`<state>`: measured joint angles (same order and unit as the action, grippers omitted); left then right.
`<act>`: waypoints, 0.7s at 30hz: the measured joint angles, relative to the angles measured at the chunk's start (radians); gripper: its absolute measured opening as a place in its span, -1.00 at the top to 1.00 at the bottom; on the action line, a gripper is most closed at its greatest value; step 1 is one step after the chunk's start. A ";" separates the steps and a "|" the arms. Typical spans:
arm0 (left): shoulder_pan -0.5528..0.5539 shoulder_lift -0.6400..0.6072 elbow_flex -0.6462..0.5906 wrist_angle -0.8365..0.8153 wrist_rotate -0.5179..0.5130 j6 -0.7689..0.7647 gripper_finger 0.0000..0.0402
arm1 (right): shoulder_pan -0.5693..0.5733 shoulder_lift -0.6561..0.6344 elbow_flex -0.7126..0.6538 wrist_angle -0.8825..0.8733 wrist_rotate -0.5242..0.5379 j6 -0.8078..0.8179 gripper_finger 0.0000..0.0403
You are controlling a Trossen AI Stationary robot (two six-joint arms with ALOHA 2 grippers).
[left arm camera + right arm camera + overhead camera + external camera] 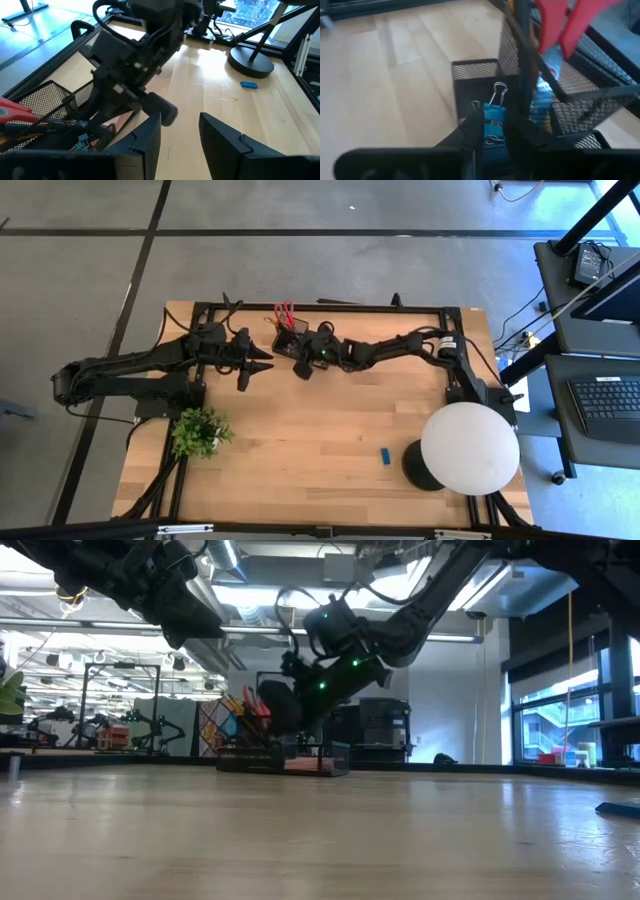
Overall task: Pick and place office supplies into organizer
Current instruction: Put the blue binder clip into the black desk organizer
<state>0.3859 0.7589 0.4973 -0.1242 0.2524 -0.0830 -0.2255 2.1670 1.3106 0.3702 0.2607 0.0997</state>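
The black mesh organizer point(290, 340) stands at the table's far middle, red-handled scissors point(283, 312) upright in its taller cup point(520, 60). A pink pad point(120, 122) lies in the lower tray. My right gripper point(493, 132) reaches in from the right, just above the low tray compartment point(475, 82), and is shut on a blue binder clip point(493, 114). My left gripper point(180, 135) waits open left of the organizer, holding nothing. A small blue block point(384, 455) lies flat near the front right. My right gripper pinches the binder clip's blue body point(494, 125) between its two fingers. The clip's wire handles point(499, 92) stick out ahead of the fingertips. The fingers slant down from the table's right side, and the clip hangs clear over the tray compartment.
A white globe lamp point(470, 445) on a round black base point(250, 64) stands at the front right. A green potted plant point(198, 430) sits at the front left. Bare wood lies between them and in the table's middle.
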 joint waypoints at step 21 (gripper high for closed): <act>0.000 0.000 0.000 0.000 -0.001 0.000 0.37 | -0.003 0.008 0.000 0.007 0.000 0.002 0.65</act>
<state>0.3859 0.7589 0.4973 -0.1246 0.2517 -0.0830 -0.2283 2.1754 1.3106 0.3771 0.2611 0.1020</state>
